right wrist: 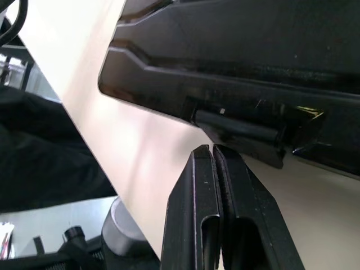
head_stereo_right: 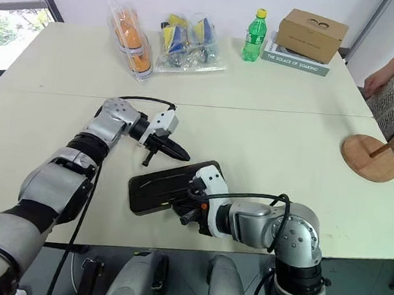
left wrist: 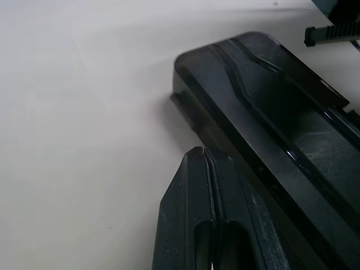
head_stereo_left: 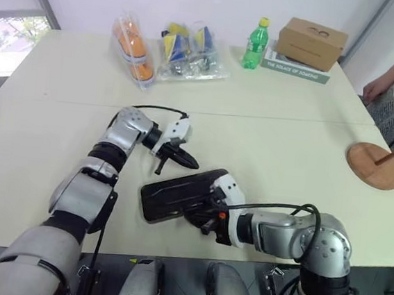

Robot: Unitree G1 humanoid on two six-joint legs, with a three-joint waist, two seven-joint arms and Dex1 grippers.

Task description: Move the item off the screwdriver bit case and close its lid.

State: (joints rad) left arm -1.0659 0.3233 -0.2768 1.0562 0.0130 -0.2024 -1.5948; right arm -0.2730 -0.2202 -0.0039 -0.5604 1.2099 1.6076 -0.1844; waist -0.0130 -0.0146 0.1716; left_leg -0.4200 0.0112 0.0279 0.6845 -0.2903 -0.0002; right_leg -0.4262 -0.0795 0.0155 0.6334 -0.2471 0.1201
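Right end effector [head_stereo_right: 192, 213] is nearest us, fingers pinched together w/ nothing between them, tips nosing at the near long edge of the screwdriver bit case [head_stereo_right: 169, 184], right by the latch tab [right wrist: 239, 130]. We'd guess it's there to press the latch home or steady the case. Lid [left wrist: 281, 107] looks down flat over the case already, tho we can't tell if it's actually clicked.

Left end effector [head_stereo_right: 176, 151] is also squeezed tight and empty, tips just off the case's far corner, prob bracing so the case doesn't slide on the counter [head_stereo_right: 275, 134].

Wooden stand [head_stereo_right: 369, 157] sits well apart at the counter's right edge, a person's hand [head_stereo_right: 378, 82] near it, so that part looks done imo.

Other stuff along the back: clear packs [head_stereo_right: 165, 43], green bottle [head_stereo_right: 254, 36], cardboard box [head_stereo_right: 312, 34] on a book [head_stereo_right: 296, 62]. Nothing's blocking the case.
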